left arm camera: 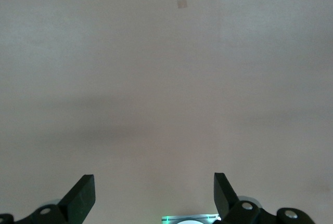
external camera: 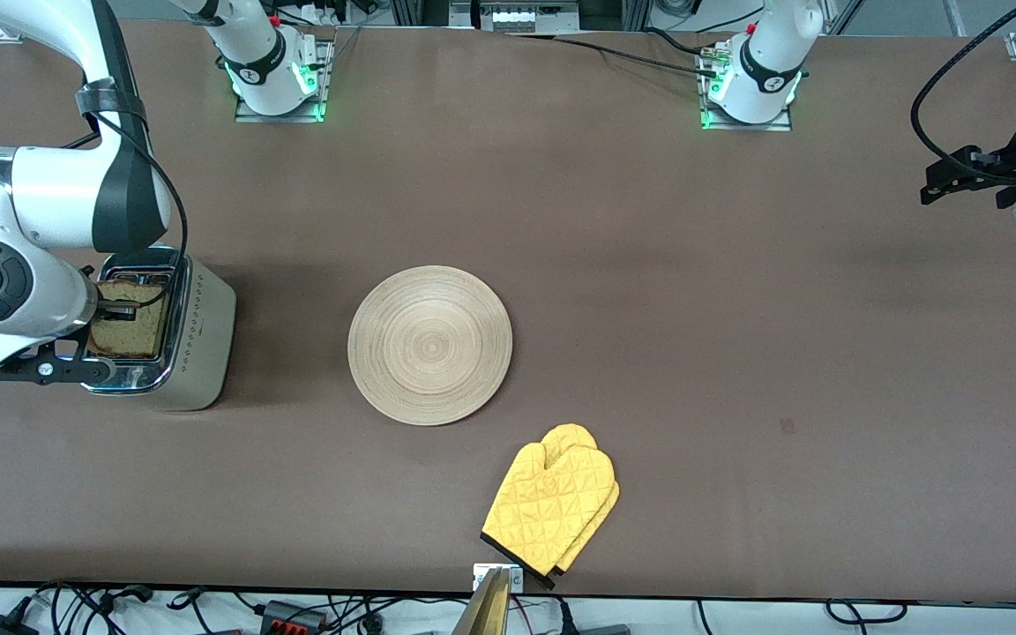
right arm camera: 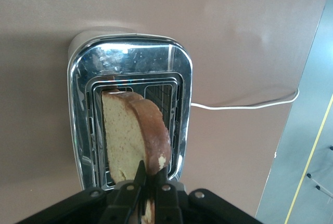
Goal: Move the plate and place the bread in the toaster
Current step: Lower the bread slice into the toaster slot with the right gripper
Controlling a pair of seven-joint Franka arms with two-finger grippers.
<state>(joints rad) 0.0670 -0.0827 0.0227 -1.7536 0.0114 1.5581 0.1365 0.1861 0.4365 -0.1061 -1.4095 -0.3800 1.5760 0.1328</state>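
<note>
The toaster stands at the right arm's end of the table, chrome top up. My right gripper is shut on the bread, a pale slice with a brown crust, held on edge right over the toaster's slots; its lower edge reaches a slot's mouth. In the front view the bread shows above the slots, the gripper's wrist partly covering it. The round wooden plate lies at the table's middle, bare. My left gripper hangs open over bare table at the left arm's end, waiting.
A yellow oven mitt lies nearer to the front camera than the plate, close to the table's edge. The toaster's white cord trails off across the table. A small dark mark sits on the tabletop toward the left arm's end.
</note>
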